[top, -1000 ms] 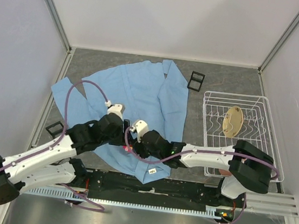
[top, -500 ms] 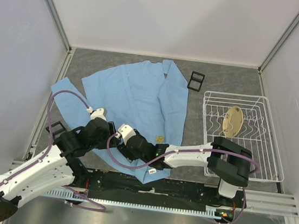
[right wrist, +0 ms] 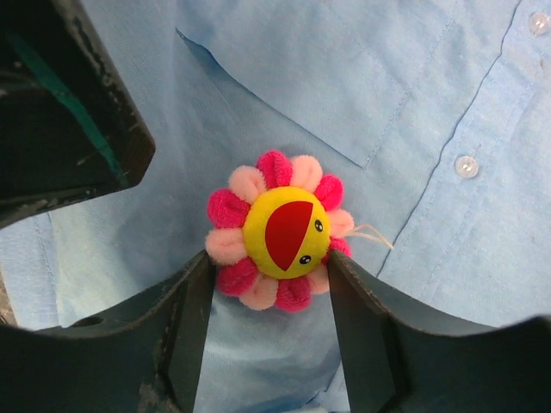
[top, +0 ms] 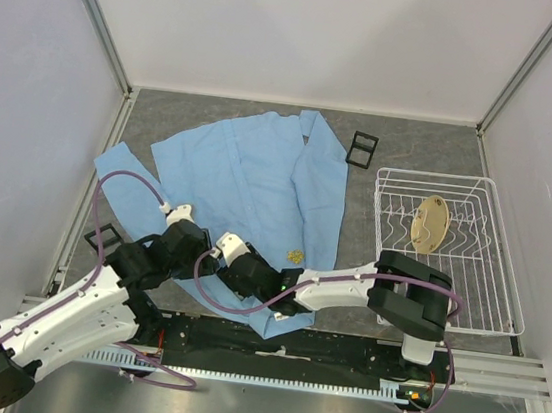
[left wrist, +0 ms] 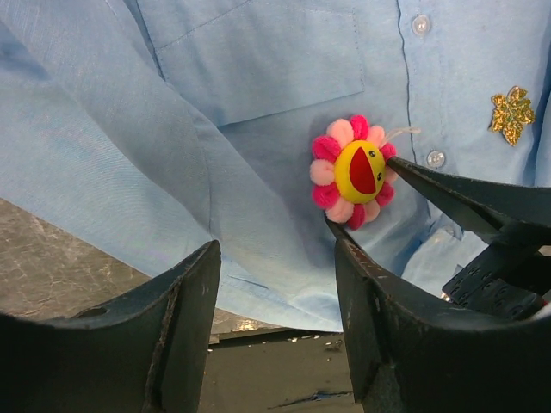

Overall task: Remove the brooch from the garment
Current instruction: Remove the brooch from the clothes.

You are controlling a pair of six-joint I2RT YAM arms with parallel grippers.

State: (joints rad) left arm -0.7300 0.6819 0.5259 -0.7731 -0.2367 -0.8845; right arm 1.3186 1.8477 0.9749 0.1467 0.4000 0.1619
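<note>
The garment (top: 260,174), a light blue shirt, lies spread on the table. The brooch (right wrist: 280,231), a pink-petalled flower with a yellow and red centre, sits pinned below the chest pocket; it also shows in the left wrist view as the brooch (left wrist: 355,170). My right gripper (right wrist: 267,258) is open, one fingertip at each side of the brooch's lower petals, which look unsqueezed. My left gripper (left wrist: 275,249) is open over the shirt's hem, with nothing between its fingers and its right tip just under the brooch. In the top view both grippers meet at the shirt's near-left edge and hide the brooch.
A small gold leaf emblem (top: 295,256) is on the shirt right of the grippers. A white wire rack (top: 445,308) at the right holds a beige item (top: 430,223). Black clips lie at the back (top: 362,149) and at the left (top: 99,237).
Both grippers have shifted left and toward the near edge, uncovering the gold emblem. The right gripper has widened around the brooch.
</note>
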